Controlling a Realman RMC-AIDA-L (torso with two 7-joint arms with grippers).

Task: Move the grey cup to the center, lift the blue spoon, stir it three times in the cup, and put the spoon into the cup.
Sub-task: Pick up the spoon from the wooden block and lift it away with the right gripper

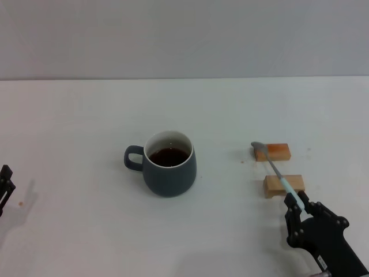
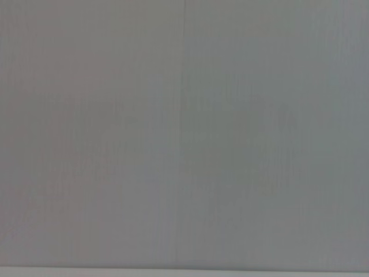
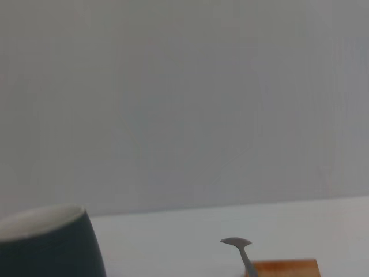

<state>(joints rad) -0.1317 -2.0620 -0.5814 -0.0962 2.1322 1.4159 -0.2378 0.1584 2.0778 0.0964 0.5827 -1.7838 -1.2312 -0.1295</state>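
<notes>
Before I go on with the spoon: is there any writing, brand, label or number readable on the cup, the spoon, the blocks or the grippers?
None: no text, label, brand or number can be read in any view.
The grey cup: plain glaze, no print.
The blue spoon: no marking.
The two wooden blocks: bare wood.
The right gripper, at the spoon's handle: plain black.
The left gripper, at the table's edge: plain black.

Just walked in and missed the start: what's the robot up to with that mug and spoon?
The grey cup with dark liquid stands mid-table, handle toward the robot's left. The right gripper is at the handle end of the blue spoon, which lies across two wooden blocks, bowl pointing away from the robot. The spoon isn't lifted yet, so stirring hasn't begun. The left gripper sits idle at the table's left edge.
</notes>
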